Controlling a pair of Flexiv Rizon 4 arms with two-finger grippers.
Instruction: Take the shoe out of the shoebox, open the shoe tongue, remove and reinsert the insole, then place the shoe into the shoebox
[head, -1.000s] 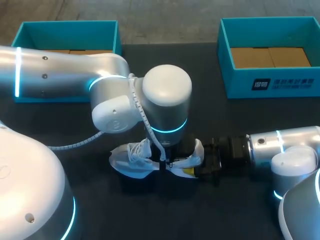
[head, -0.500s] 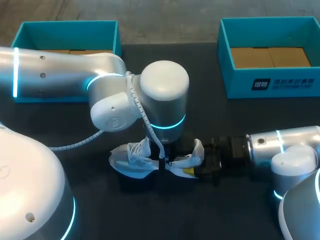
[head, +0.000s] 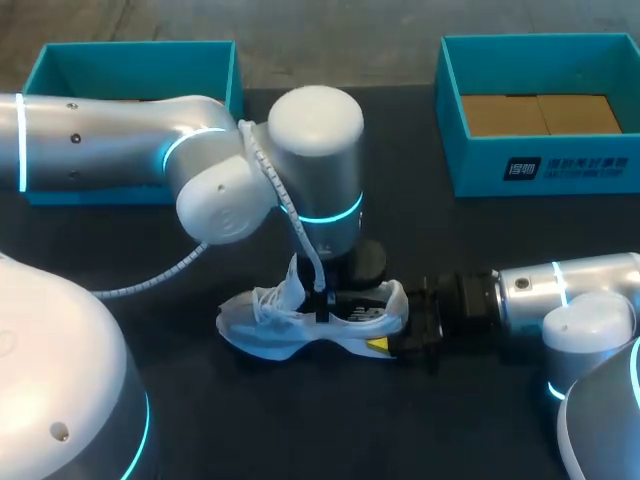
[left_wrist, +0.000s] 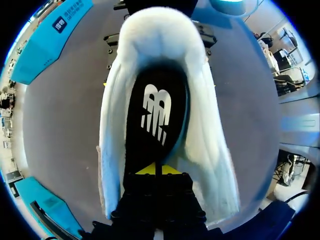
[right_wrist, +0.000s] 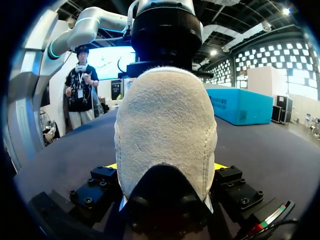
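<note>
Since one second ago the left arm (head: 110, 150) has risen and drawn back toward the far side of the table (head: 200, 420), so more of the shoe (head: 300, 325) is uncovered. The shoe and the right arm (head: 570, 290) have kept their places.

The white shoe lies on the table, with its heel between the fingers of the right gripper (right_wrist: 165, 167). Its toe and loose laces (head: 275, 300) point away from them. These fingers stand rather wide and press the fuzzy heel from both sides, so they are holding the shoe; a bit of yellow shows at each side of it.

The left gripper (left_wrist: 156, 169) hangs over the open mouth of the shoe. Its two yellow tips are brought together, with only a thin dark line between them. The black insole (left_wrist: 155, 115) with a white mark lies inside the shoe just ahead of these tips and runs up to them. Whether its edge is pinched there, I cannot tell.

Both shoebox halves are well apart from all the fingers. The right shoebox half (head: 540, 170) stands beyond the right gripper at the far edge, and the left shoebox half (head: 135, 60) stands behind the left arm.
</note>
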